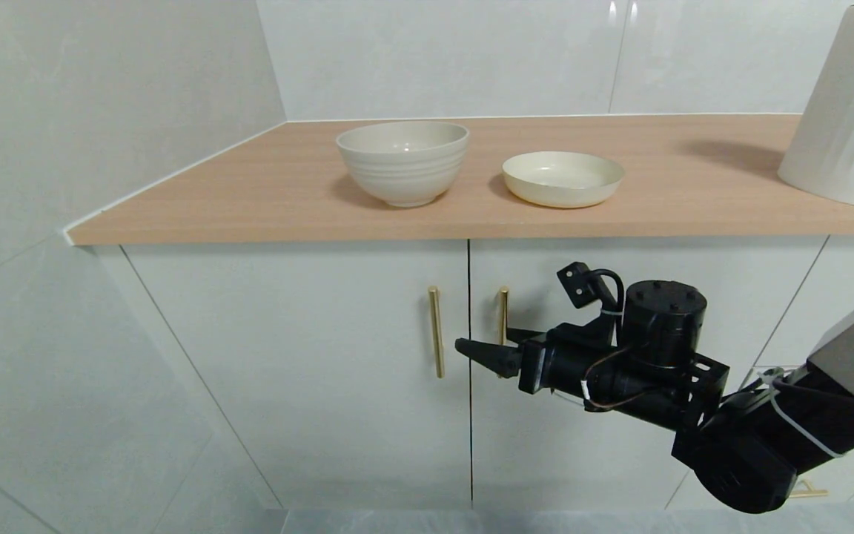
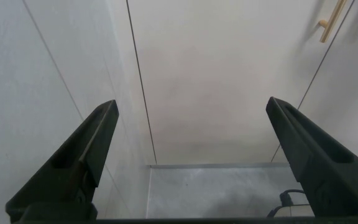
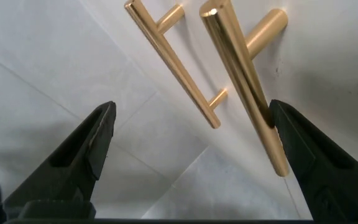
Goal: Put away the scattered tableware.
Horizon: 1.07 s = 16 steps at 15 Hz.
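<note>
**Tableware on countertop; right claw at cabinet handles**

Found the bowl (image 1: 402, 162) standing upright on the countertop (image 1: 249, 200), toward its left end and roughly midway between front edge and back edge. Found the dish (image 1: 563, 178) to the right of the bowl, near it but apart, and a little closer to the front edge. Noted a white ribbed shade (image 1: 849, 111) at the countertop's right end, well apart from both.

Below the front edge, saw two shut cabinet doors (image 1: 308, 371) with a gold bar on either side of the seam: the left handle (image 1: 435, 331) and the right handle (image 1: 503, 304). Saw the right gripper (image 1: 486, 341) held level in front of that seam at handle height, spread apart and clamped on nothing. From the right wrist view, saw the right handle (image 3: 241, 81) running between the fingers (image 3: 303, 155), close against one of them. Could not tell whether touching.

Saw the left gripper (image 2: 191, 104) spread wide and empty, facing the foot of a cabinet door and the grey floor (image 2: 216, 193).
</note>
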### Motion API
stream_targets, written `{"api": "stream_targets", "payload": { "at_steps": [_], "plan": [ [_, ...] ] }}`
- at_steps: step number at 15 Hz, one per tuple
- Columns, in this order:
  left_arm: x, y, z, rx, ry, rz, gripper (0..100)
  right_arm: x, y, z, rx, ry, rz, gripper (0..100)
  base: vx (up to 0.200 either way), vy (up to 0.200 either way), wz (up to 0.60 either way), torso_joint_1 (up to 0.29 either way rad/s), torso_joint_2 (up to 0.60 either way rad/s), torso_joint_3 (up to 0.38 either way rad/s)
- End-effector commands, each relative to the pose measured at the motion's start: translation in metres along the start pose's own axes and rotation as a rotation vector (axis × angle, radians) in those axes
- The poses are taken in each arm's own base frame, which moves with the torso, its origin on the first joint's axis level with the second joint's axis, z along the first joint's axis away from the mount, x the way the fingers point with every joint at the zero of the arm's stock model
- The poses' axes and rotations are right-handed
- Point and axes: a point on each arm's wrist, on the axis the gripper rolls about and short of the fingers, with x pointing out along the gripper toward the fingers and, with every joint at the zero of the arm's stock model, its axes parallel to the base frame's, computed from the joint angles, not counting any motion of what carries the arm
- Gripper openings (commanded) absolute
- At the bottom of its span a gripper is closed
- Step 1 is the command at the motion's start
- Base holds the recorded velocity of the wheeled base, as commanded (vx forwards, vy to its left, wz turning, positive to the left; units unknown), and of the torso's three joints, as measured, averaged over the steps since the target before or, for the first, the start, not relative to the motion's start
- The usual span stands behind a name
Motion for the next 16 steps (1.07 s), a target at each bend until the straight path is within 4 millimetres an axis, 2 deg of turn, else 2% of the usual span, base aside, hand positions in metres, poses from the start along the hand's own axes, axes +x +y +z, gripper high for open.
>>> {"api": "stream_targets", "payload": {
  "at_steps": [1, 6, 16],
  "plan": [
    [0.000, 0.000, 0.000, -0.001, 0.000, 0.000, 100, -0.002, 0.002, -0.001, 0.004, 0.010, 0.019, 100, 0.000, 0.000, 0.00, 0.000, 0.00, 0.000],
    [0.000, 0.000, 0.000, 0.001, 0.000, 0.000, 100, -0.010, 0.015, -0.006, 0.000, 0.042, 0.114, 100, 0.000, 0.000, 0.00, 0.000, 0.00, 0.000],
    [0.000, 0.000, 0.000, -0.001, 0.000, 0.000, 100, -0.051, 0.034, -0.009, 0.008, 0.115, 0.227, 100, 0.000, 0.000, 0.00, 0.000, 0.00, 0.000]
  ]
}}
